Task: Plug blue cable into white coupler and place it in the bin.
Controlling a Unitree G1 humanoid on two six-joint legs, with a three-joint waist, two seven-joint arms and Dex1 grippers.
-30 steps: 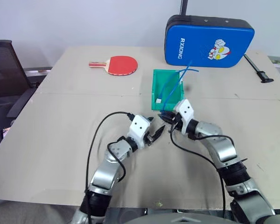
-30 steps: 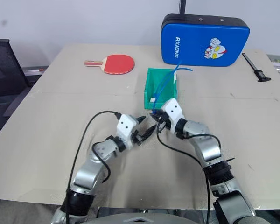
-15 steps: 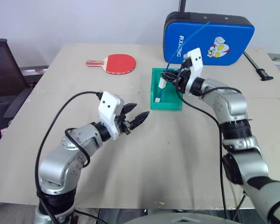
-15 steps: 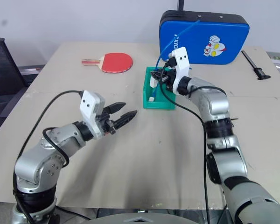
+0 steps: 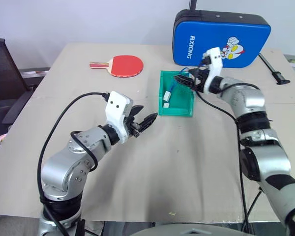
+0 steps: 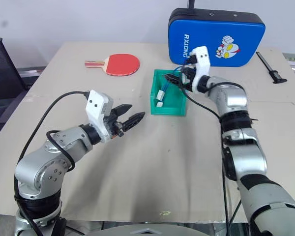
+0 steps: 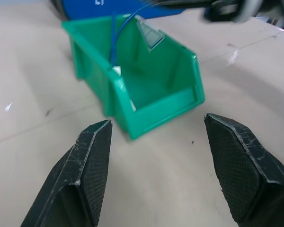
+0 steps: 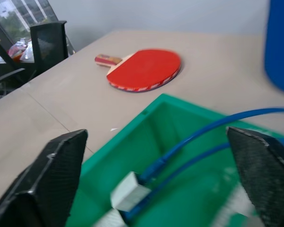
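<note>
The teal-green bin (image 5: 177,109) stands on the table beyond its middle. Inside it lies the blue cable (image 8: 206,133), its plug end meeting the white coupler (image 8: 128,191); both also show in the head view, cable (image 5: 171,89) and coupler (image 5: 166,97). My right gripper (image 5: 185,79) hovers open just above the bin's far right corner, its fingers (image 8: 49,179) spread wide with nothing between them. My left gripper (image 5: 143,121) is held open in the air left of and nearer than the bin, pointing toward it, its jaws empty.
A red table tennis paddle (image 5: 124,65) lies at the back left of the table. A big blue padded case (image 5: 221,39) stands behind the bin. A black tool (image 5: 272,72) lies at the back right. An office chair (image 5: 1,73) stands off the table's left side.
My right gripper carried the cable and coupler up over the bin, then opened; they now lie in the bin. My left arm rose and moved left, then held still.
</note>
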